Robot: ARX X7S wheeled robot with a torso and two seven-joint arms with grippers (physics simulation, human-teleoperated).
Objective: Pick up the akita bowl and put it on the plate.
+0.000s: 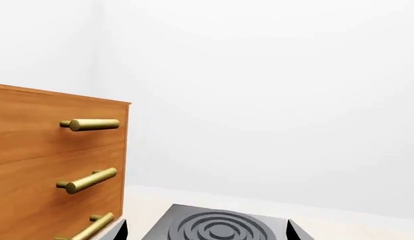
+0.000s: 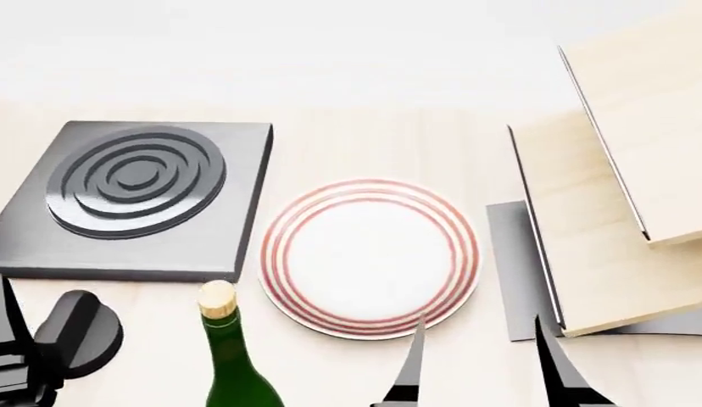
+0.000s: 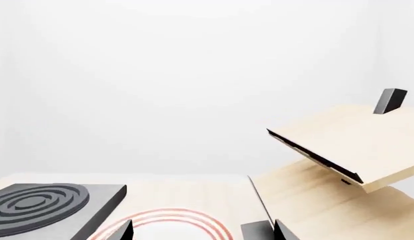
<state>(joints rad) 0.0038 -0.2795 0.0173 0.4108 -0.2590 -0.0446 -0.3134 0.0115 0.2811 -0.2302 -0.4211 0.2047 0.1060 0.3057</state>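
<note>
1. Head view shows the right gripper (image 2: 478, 360) nearest, fingers spread, holding nothing.
2. Just beyond it lies the plate (image 2: 370, 257), bare.
3. Left gripper (image 2: 2, 339): fingers spread, empty.
4. Akita bowl: nowhere visible.

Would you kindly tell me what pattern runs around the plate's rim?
Concentric red rings on white; the plate shows best in the head view.

Plate (image 2: 370, 257) lies open between burner (image 2: 130, 197), bottle (image 2: 229, 360), and seemingly overhanging boards (image 2: 605, 212).
</note>
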